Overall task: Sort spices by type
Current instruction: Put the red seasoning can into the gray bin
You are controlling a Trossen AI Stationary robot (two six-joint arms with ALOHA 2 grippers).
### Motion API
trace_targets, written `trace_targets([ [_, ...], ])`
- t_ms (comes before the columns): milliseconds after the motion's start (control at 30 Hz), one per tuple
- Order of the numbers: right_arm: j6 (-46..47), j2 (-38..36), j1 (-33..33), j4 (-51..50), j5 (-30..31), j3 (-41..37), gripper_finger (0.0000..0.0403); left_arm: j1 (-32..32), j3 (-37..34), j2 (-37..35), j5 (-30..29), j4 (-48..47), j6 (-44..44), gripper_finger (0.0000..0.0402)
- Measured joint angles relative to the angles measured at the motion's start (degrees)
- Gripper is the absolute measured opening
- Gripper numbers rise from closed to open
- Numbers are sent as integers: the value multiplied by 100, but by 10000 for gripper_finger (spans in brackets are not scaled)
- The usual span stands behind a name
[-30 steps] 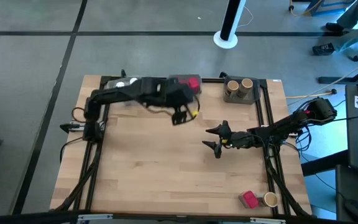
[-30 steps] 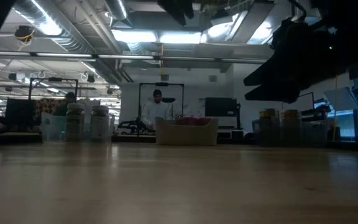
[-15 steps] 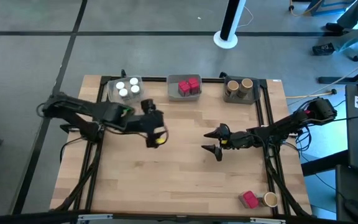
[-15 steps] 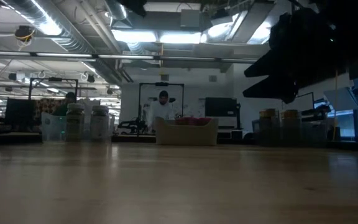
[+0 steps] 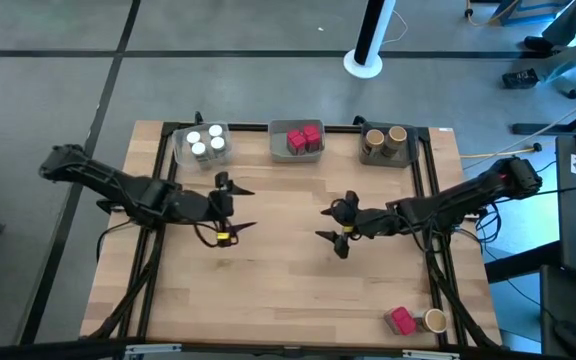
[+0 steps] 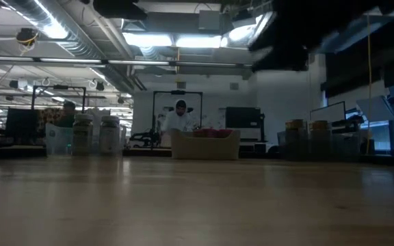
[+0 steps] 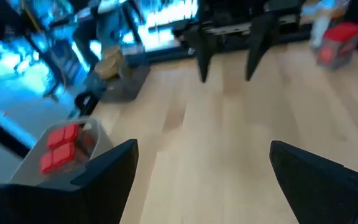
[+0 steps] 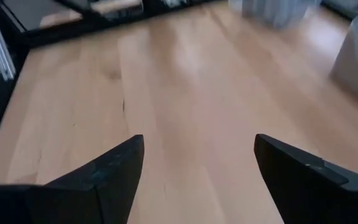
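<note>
High view: both end effectors, left (image 5: 236,208) and right (image 5: 332,224), gape wide and empty mid-desk; if both reached for the red packet (image 5: 402,321) lower right, they might bump.

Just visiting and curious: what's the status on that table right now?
Left gripper and right gripper open, empty, mid-table. Red packet and tan jar unsorted at near right corner. Nothing in the way.

The table (image 5: 278,290) is pale blond wood with a black frame (image 5: 430,180), and both arms are black, the left gripper (image 5: 236,208) marked with a yellow spot. At the far edge, grey trays (image 5: 271,140) hold white-capped jars (image 5: 206,143), red packets (image 5: 304,138) and tan-brown jars (image 5: 385,136). Near the right corner sit one red packet (image 5: 401,320) and one tan jar (image 5: 434,321).
</note>
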Motion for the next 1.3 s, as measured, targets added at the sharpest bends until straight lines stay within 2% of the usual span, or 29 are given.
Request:
trace_targets([
  [200,-242,-2,-2,79,145,575,303,9,-688,-339,4,1277,509,347],
  [333,-249,-2,-2,526,58,763,303,4,-1022,-460,13,1654,803,347],
  [533,94,-2,0,1358,-158,830,303,16,-1514,-660,5,1855,678,347],
  [833,74,-2,27,2158,-156,861,303,-16,-1552,-937,0,1522,643,347],
  [967,62,-2,311,1305,-26,1266,303,-44,-1552,-966,6,1442,576,347],
  [1167,117,-2,976,-1052,955,2524,303,-70,-1552,-990,4,1441,551,347],
  [1300,815,-2,1348,-2402,1345,3167,303,-68,-1552,-990,4,1439,536,347],
])
